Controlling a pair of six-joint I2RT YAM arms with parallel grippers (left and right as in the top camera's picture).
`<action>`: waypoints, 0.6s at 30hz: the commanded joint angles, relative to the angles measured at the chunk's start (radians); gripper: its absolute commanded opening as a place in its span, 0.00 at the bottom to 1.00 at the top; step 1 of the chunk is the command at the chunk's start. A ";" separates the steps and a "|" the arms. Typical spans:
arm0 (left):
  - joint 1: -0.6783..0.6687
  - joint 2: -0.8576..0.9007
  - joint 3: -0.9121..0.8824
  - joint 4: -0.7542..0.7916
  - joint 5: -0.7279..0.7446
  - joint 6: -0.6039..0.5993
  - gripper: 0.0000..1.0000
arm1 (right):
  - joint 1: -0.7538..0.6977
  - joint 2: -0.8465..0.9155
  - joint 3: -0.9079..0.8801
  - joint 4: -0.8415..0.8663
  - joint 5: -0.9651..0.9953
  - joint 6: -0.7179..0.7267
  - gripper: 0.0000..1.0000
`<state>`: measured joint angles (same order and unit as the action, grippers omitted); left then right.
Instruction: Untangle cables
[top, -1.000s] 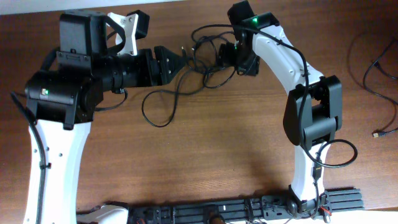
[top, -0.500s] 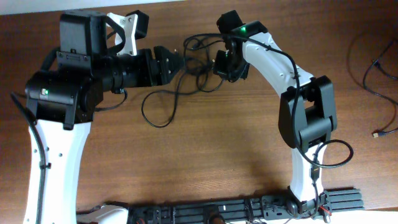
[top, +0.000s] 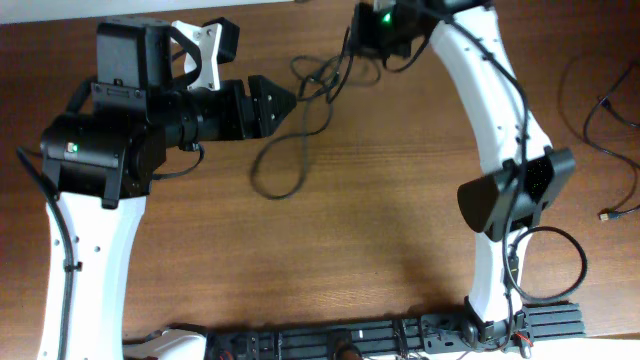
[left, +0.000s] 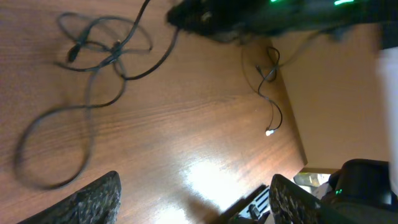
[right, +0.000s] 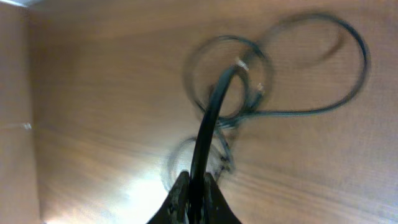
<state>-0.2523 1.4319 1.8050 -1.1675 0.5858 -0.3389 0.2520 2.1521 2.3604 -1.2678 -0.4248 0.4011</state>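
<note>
Beyond right claw (right: 194, 186), blurred cables (right: 214, 109)

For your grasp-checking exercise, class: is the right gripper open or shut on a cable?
Shut: the right gripper has its fingers pinched on a black cable.

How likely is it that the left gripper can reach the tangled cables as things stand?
Probably yes: the left gripper is open, pointing at the cables just ahead, with nothing between; the right gripper holds one strand from the far side.
</note>
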 joint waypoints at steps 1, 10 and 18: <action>0.000 -0.017 0.017 -0.001 -0.015 0.020 0.76 | 0.017 -0.022 0.233 -0.092 -0.037 -0.148 0.04; 0.000 -0.017 0.017 -0.005 -0.015 0.109 0.80 | 0.062 -0.037 0.679 -0.154 -0.080 -0.387 0.04; 0.000 -0.017 0.017 -0.025 -0.037 0.188 0.81 | 0.062 -0.080 0.781 -0.016 -0.227 -0.386 0.04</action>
<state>-0.2523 1.4319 1.8050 -1.1866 0.5678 -0.2050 0.3134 2.1147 3.1256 -1.3220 -0.5362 0.0372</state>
